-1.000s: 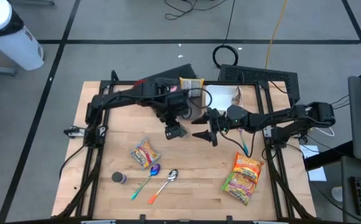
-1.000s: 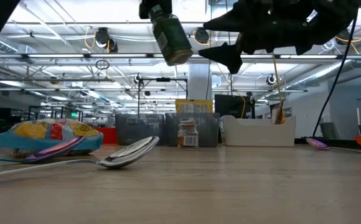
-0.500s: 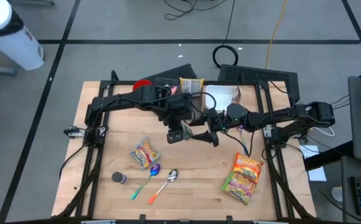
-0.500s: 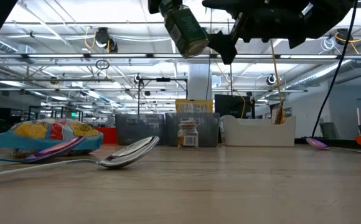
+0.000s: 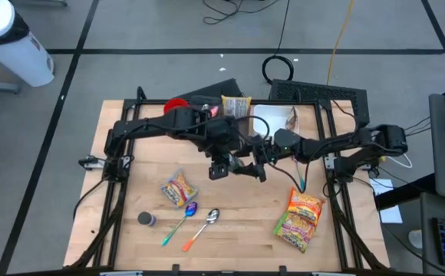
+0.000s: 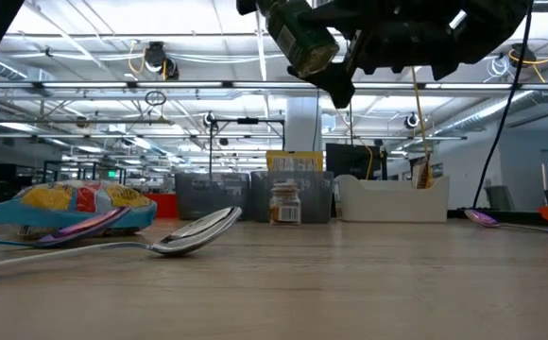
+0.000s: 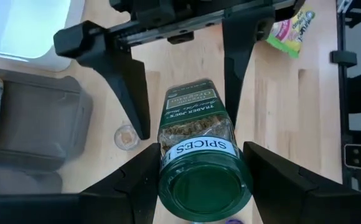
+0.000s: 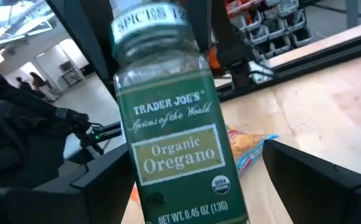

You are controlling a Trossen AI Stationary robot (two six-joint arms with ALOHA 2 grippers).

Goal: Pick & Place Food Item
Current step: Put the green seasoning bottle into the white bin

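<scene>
The oregano jar (image 5: 219, 166) hangs in the air above the middle of the desk (image 5: 130, 192), clear of the wood, gripped at its green lid end by the left claw (image 7: 196, 163), whose 2 fingers press the jar's sides just below the "SPICES" lid. The right claw (image 5: 249, 163) faces it from the other side, spread wide, with its 2 fingers (image 7: 121, 74) straddling the jar's lower body; in the right wrist view the label "Organic Oregano" fills the gap between those fingers (image 8: 311, 180), which stand a little apart from the glass on both sides, so this claw grasps nothing. On the desk below and nearer the front lie a snack packet (image 5: 179, 189), 2 spoons (image 5: 207, 222) and a larger noodle bag (image 5: 300, 218).
</scene>
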